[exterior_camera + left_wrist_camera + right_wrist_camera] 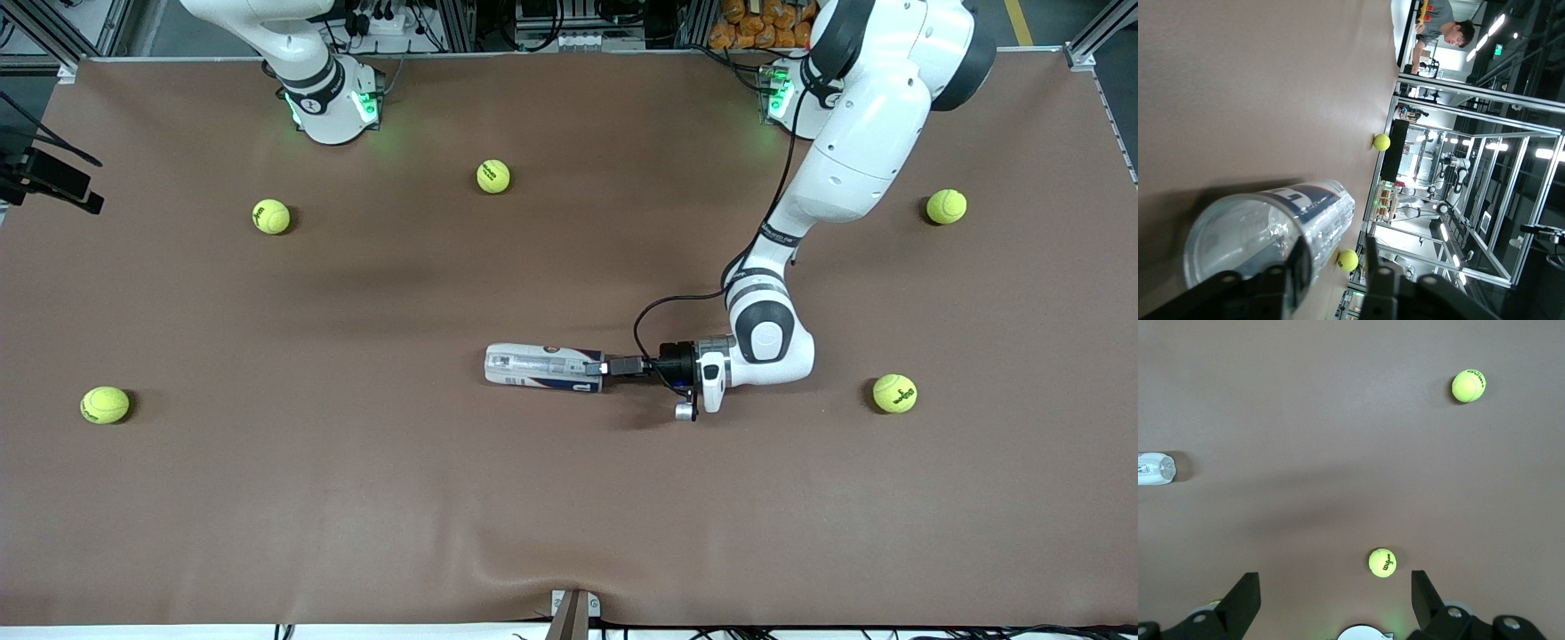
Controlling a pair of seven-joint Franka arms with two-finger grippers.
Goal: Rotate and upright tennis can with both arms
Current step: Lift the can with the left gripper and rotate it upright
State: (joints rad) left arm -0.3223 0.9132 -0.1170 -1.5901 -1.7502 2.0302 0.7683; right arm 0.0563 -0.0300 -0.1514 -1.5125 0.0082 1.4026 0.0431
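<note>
The tennis can [542, 368] lies on its side near the middle of the brown table, white and clear with a navy band. My left gripper [597, 365] is low over the table at the can's end toward the left arm's end of the table. In the left wrist view the left gripper [1336, 247] is open; one finger [1300, 260] overlaps the can's [1271, 227] clear rim and the other stands apart beside it. My right gripper [1335, 587] is open and empty, held high over the table near its base; the can's other end [1155, 468] shows far off.
Several yellow-green tennis balls lie scattered: two [493, 176] [271, 216] nearer the bases, one [105, 404] toward the right arm's end, two [946, 206] [894, 393] toward the left arm's end. In the front view my black right gripper shows at the table's edge.
</note>
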